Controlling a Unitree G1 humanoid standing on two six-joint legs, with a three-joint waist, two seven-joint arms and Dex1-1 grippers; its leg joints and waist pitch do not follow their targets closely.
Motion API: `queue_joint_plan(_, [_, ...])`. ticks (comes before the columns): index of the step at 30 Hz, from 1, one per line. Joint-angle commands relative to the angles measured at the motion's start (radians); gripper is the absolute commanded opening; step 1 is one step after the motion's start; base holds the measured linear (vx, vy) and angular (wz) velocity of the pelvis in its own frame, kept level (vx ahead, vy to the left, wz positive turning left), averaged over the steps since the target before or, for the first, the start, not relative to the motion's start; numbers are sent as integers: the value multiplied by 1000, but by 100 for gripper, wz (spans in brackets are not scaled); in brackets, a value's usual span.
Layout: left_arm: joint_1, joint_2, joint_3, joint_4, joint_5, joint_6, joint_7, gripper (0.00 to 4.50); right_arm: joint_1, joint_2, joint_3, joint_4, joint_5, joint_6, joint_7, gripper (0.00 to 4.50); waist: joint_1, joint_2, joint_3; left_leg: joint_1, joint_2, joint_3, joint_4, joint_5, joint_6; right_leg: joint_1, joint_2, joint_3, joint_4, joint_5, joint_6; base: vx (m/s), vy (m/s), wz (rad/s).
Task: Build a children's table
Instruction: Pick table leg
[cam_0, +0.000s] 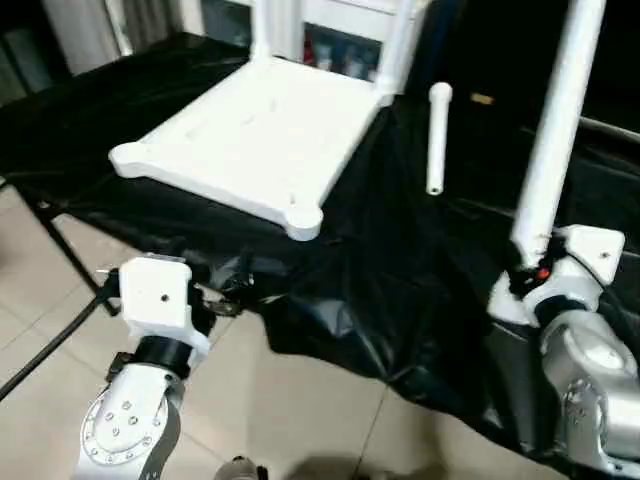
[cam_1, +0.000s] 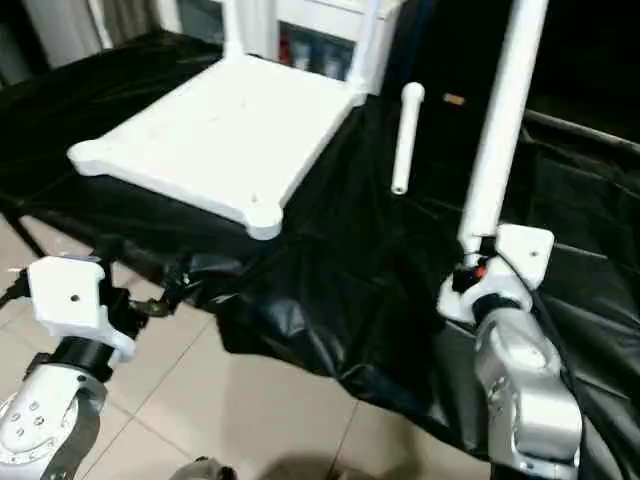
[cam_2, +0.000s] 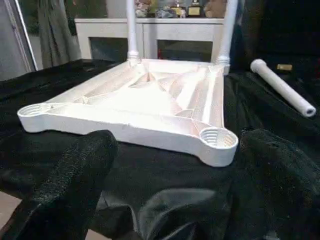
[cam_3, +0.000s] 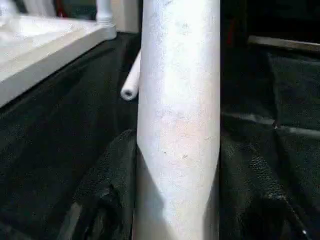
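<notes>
The white tabletop (cam_0: 250, 130) lies underside up on the black cloth, its ribs showing in the left wrist view. Two white legs (cam_0: 268, 25) (cam_0: 398, 50) stand in its far corner sockets. The two near sockets (cam_2: 217, 137) (cam_2: 35, 110) hold nothing. A loose leg (cam_0: 437, 140) lies on the cloth to the right of the tabletop. My right gripper (cam_0: 525, 268) is shut on another leg (cam_0: 555, 130), held upright over the cloth at the right. My left gripper (cam_0: 228, 288) hangs open just off the table's near edge, facing the tabletop, with nothing between its fingers (cam_2: 75, 185).
The black cloth (cam_0: 400, 280) drapes over the work table's near edge toward the tiled floor (cam_0: 300, 420). A white cabinet (cam_2: 150, 30) stands behind the table. A black cable (cam_0: 50, 340) runs through the air from my left gripper, off to the left.
</notes>
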Motion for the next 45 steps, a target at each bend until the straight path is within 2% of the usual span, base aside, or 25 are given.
queue_joint_plan(1, [-1, -8, 10, -21, 8, -10, 14, 450, 7, -17, 16, -22, -5, -3, 19, 188, -6, -4, -34, 39, 61, -30, -112, -517, -42, 12, -61, 28, -117, -612, -66, 0, 0, 0])
queue_joint_plan(4, [-10, -21, 27, -6, 3, -14, 13, 450, 17, -20, 25, -32, -15, -5, 24, 188, -6, -2, -32, 49, 55, -16, -118, -477, 7, 38, -50, 18, -135, -634, -84, 20, -5, -1])
queue_joint_plan(11, [-69, -5, 77, 45, -20, -12, 14, 450, 30, -2, 11, -38, -20, -33, -4, 188, -1, 20, -58, 83, 51, -2, -131, -257, 128, 79, -21, 14, -104, -248, -227, 97, 1, 0])
queue_joint_plan(15, [-90, 0, 95, 65, -24, -12, 10, 450, 29, 2, 11, -38, -20, -39, -9, 188, 9, 14, -75, 58, 16, 4, -96, 13, 273, 126, -13, 21, -82, -24, -274, 122, 8, 4])
queue_joint_plan(16, [-120, 4, 119, 99, -39, -6, 1, 450, 30, 10, 11, -46, -22, -38, -17, 188, 12, 31, -79, 64, 16, 1, -94, 38, 287, 125, -12, 19, -76, -17, -279, 119, 7, 8])
queue_joint_plan(20, [-158, 17, 144, 153, -59, 3, -19, 450, 36, 20, 9, -58, -25, -32, -30, 188, 8, 22, -91, 76, -8, -12, -64, 230, 397, 123, 0, 26, -48, 119, -251, 103, 0, 8])
queue_joint_plan(21, [-184, 34, 146, 187, -61, -6, -34, 450, 42, 24, 1, -62, -19, -33, -38, 188, 17, 38, -118, 97, 1, 6, -32, 377, 324, 94, -19, 87, -1, 359, -192, 78, 7, 10])
queue_joint_plan(22, [-185, 35, 146, 188, -61, -6, -35, 450, 42, 24, 1, -62, -19, -33, -38, 188, 21, 19, -122, 136, 21, 6, -20, 454, 284, 49, -8, 96, 25, 458, -160, 66, 16, 3])
queue_joint_plan(23, [-197, 45, 146, 204, -56, -8, -40, 450, 44, 24, -1, -64, -19, -33, -41, 188, 17, -10, -115, 111, -5, 37, 11, 483, 217, 47, 3, 143, 45, 641, -76, 50, 34, -21])
queue_joint_plan(24, [-208, 56, 146, 219, -52, -14, -48, 450, 47, 30, -8, -69, -14, -30, -46, 188, 79, -40, -110, -17, -41, 38, 119, 100, 130, 126, -104, 318, 4, 982, -35, 50, 34, -21])
queue_joint_plan(25, [-209, 57, 147, 220, -52, -14, -49, 450, 47, 32, -9, -69, -14, -30, -47, 188, 128, -33, -122, -77, -6, -19, 189, -63, 93, 150, -202, 409, 8, 1252, -50, 5, 90, -22])
queue_joint_plan(26, [-213, 58, 148, 225, -52, -14, -50, 450, 47, 32, -10, -69, -13, -30, -48, 188, 138, -44, -116, -106, 8, -48, 204, -147, 56, 148, -194, 424, 21, 1409, -67, -68, 113, -30])
queue_joint_plan(27, [-220, 62, 153, 234, -55, -16, -53, 450, 49, 32, -8, -69, -16, -35, -52, 188, 145, -22, -112, -96, -22, -79, 140, -85, 1, 125, -38, 374, 45, 1293, -65, -68, 113, -30])
queue_joint_plan(28, [-221, 63, 153, 234, -56, -16, -53, 450, 49, 33, -8, -69, -16, -35, -53, 188, 142, -4, -107, -59, -27, -77, 87, -22, 27, 99, 28, 356, 43, 1117, -19, -181, 88, -54])
queue_joint_plan(29, [-225, 64, 156, 236, -58, -15, -54, 450, 48, 34, -7, -67, -16, -35, -54, 188, 124, 52, -113, 47, 10, -57, 21, 32, 145, 1, 84, 293, 54, 620, 71, -223, 104, -59])
queue_joint_plan(30, [-228, 65, 159, 239, -61, -15, -57, 450, 48, 35, -7, -67, -16, -34, -56, 188, 89, 68, -97, 90, 113, -62, -39, 54, 384, -137, 87, 126, 168, 36, 65, -223, 104, -59])
queue_joint_plan(32, [-229, 68, 165, 240, -63, -12, -57, 450, 43, 34, 1, -62, -19, -34, -54, 188, 78, 51, -88, 7, 128, -20, -88, -78, 419, -93, 40, 25, 182, -203, -26, -163, 151, -53])
queue_joint_plan(33, [-228, 67, 171, 238, -63, -9, -51, 450, 39, 34, 11, -55, -22, -37, -52, 188, 61, 25, -69, 4, 84, 30, -81, -219, 361, -72, -10, -9, 89, -197, -62, -159, 151, -40])
queue_joint_plan(34, [-223, 70, 172, 233, -56, -14, -48, 450, 36, 35, 17, -51, -25, -35, -53, 188, 65, 13, -59, 7, 58, 59, -51, -321, 249, -82, -61, 34, -1, -335, -67, -166, 159, 18])
queue_joint_plan(35, [-219, 70, 174, 228, -54, -12, -45, 450, 35, 36, 19, -49, -26, -33, -54, 188, 78, -15, -71, 17, 54, 1, 93, -331, 112, -30, -246, 196, -127, -600, -83, -104, 206, 10])
queue_joint_plan(36, [-210, 67, 177, 217, -52, -3, -38, 450, 32, 37, 23, -46, -29, -30, -54, 188, 64, 2, -55, -34, 74, -79, 88, -153, 47, 32, -278, 166, -132, -679, -122, -104, 206, 10])
queue_joint_plan(38, [-197, 61, 183, 204, -57, 4, -34, 450, 32, 39, 25, -46, -27, -29, -52, 188, 36, 23, -60, -14, 52, -74, -47, -197, -5, 24, -103, 44, -89, -621, -146, -95, 237, -24])
queue_joint_plan(39, [-171, 56, 181, 181, -59, 9, -32, 450, 31, 39, 27, -48, -29, -26, -53, 188, -13, 50, -71, 38, 81, -86, -113, -444, -94, -10, 2, -2, -19, -209, -134, -100, 225, -13])
queue_joint_plan(41, [-145, 49, 178, 156, -61, 9, -33, 450, 32, 36, 31, -49, -33, -24, -54, 188, -27, 67, -59, 28, 86, -99, -152, -599, -165, 7, -6, -10, -12, -28, -105, -103, 183, 4])
queue_joint_plan(45, [-115, 40, 175, 128, -56, -1, -31, 450, 29, 31, 30, -42, -27, -25, -56, 188, -33, 47, -37, 54, 62, -58, -162, -825, -157, 3, -17, -21, -79, -332, -48, -94, 90, 7])
